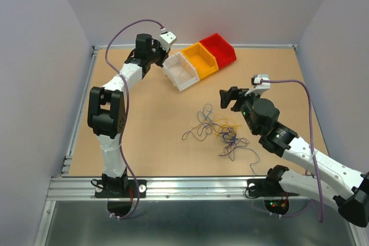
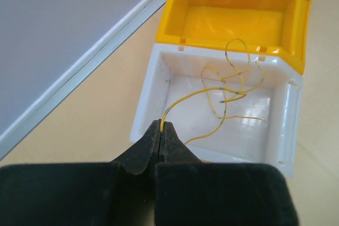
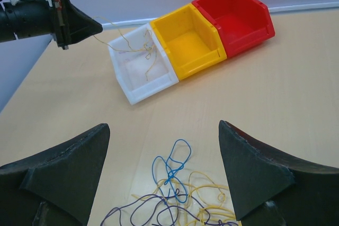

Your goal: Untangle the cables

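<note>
Now the left hand (image 2: 161, 125), pinched shut on a yellow cable (image 2: 222, 96) dangling into the white bin (image 2: 145, 88), should release low and centred, while the right hand (image 3: 164, 126) hovers open over the tangle (image 1: 222, 131) on the worktop (image 1: 144, 142).

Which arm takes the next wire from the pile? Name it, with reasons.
Right. The right fingers are open and hang high over the tangle. The left fingers are shut on a yellow wire at the white bin, far from the pile.
</note>
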